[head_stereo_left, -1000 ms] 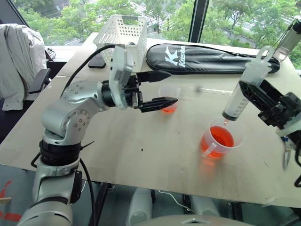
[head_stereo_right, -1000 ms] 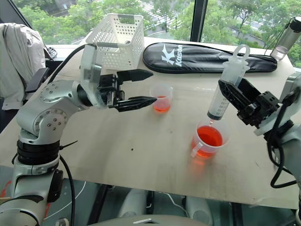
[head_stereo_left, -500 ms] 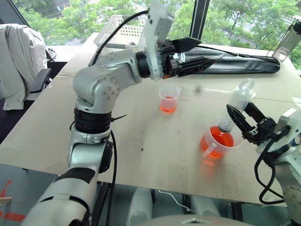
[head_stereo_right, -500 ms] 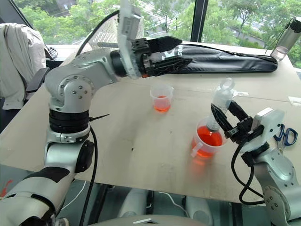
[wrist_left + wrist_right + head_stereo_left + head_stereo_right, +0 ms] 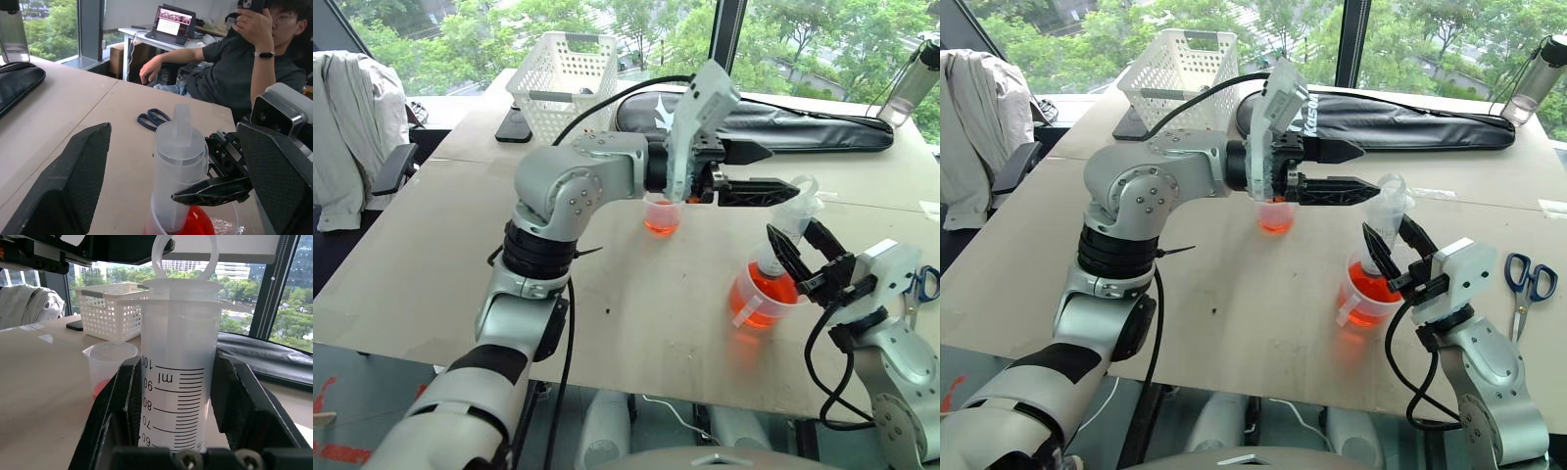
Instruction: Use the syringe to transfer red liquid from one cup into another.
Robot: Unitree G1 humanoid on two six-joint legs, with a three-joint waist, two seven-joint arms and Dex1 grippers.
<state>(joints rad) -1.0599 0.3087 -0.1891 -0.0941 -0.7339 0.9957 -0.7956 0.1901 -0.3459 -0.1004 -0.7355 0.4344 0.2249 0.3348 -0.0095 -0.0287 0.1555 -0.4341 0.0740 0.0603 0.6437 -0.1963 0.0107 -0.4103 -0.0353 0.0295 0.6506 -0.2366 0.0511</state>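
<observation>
From the head views we look down on a pale wooden table (image 5: pixel 636 304) set against tall windows with green trees behind. A white basket (image 5: pixel 563 69) and a long black bag (image 5: pixel 803 122) lie along the far edge. The near left half of the table is bare and gives free room. Scissors (image 5: pixel 1528 279) lie near the right edge. The measuring cup (image 5: pixel 759 299), holding red liquid (image 5: pixel 766 292), stands toward the near right, and the small cup (image 5: pixel 664 211) sits further in, well apart from it.

The right gripper (image 5: pixel 800 257) grips the syringe (image 5: pixel 1388 211) upright with its lower end down in the measuring cup. The left gripper (image 5: pixel 754 171) reaches across from the left, fingers spread wide, just beside the plunger top and holding nothing.

In the left wrist view, we see that gripper's two black fingers (image 5: pixel 73 186) flanking the syringe without touching it; a seated person (image 5: pixel 244 63) holds up a phone beyond the table.

In the right wrist view, we see that gripper's fingers (image 5: pixel 122 406) pressed against the scaled barrel, with the small cup and basket behind.
</observation>
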